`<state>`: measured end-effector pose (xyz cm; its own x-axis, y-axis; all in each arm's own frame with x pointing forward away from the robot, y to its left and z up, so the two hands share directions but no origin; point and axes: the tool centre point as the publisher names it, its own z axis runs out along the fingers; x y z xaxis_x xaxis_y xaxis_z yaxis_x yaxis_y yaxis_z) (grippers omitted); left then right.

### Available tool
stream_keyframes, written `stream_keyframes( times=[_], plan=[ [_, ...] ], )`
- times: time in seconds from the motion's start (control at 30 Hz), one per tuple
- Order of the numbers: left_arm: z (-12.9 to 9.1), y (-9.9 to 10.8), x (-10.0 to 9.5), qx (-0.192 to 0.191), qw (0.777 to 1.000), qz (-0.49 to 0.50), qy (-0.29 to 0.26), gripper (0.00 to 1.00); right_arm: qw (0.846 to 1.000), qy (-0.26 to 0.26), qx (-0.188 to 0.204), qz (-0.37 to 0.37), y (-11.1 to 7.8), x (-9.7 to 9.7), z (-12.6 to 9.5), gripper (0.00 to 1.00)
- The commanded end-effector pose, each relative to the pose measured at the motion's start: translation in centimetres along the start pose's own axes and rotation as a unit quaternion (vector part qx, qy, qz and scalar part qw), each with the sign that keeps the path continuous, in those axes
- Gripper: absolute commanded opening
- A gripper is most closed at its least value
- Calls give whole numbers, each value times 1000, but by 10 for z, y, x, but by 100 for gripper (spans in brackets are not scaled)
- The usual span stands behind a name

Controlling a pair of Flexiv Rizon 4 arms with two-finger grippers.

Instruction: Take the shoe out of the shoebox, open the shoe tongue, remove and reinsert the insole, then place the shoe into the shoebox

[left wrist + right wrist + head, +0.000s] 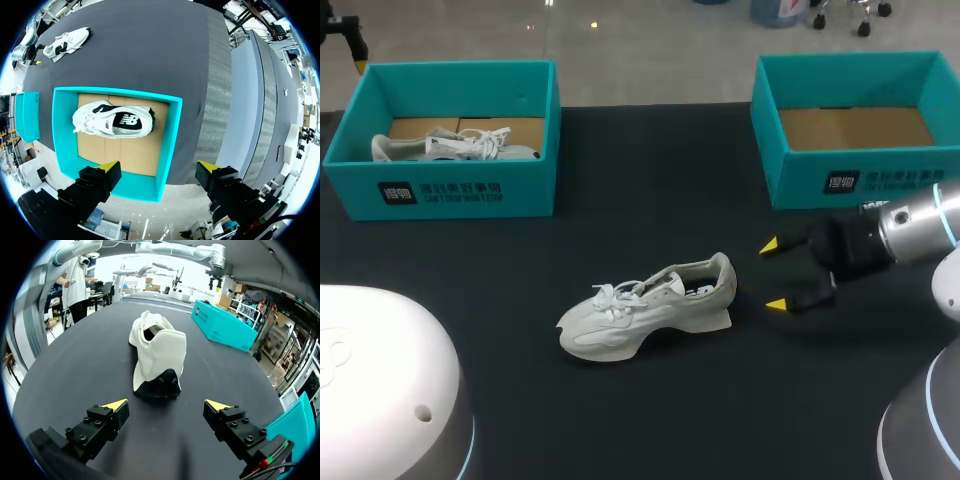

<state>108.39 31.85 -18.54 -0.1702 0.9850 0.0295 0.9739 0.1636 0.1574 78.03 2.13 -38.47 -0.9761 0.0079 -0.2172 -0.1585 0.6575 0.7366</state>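
Head view: shoe (645, 308) lies out on the surface (650, 190); our right pincer (772, 275) and left pincer (159, 166) gape; next we'd likely steady the heel and lift the tongue.

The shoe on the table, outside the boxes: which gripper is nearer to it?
Right. The right gripper is open just behind the heel of the shoe; the left gripper hangs above the left shoebox.

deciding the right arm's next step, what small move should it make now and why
Probably ease the right gripper forward to the heel of the shoe. The shoe stands on the table, heel facing the gripper, which is open and lined up with it but not touching it.
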Motion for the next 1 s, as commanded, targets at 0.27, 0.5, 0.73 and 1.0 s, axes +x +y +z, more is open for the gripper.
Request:
stream_keyframes(
  times=[0.27,0.5,0.73,1.0],
  plan=[
    [0,0,0,0,1000,1,1,100,999,33,-8,-28,12,-11,25,100],
    [0,0,0,0,1000,1,1,100,997,55,-14,-43,20,-12,36,100],
    [0,0,0,0,1000,1,1,100,997,61,-18,-48,26,-11,46,100],
    [0,0,0,0,1000,1,1,100,995,85,-25,-47,27,-7,59,100]
  ],
)
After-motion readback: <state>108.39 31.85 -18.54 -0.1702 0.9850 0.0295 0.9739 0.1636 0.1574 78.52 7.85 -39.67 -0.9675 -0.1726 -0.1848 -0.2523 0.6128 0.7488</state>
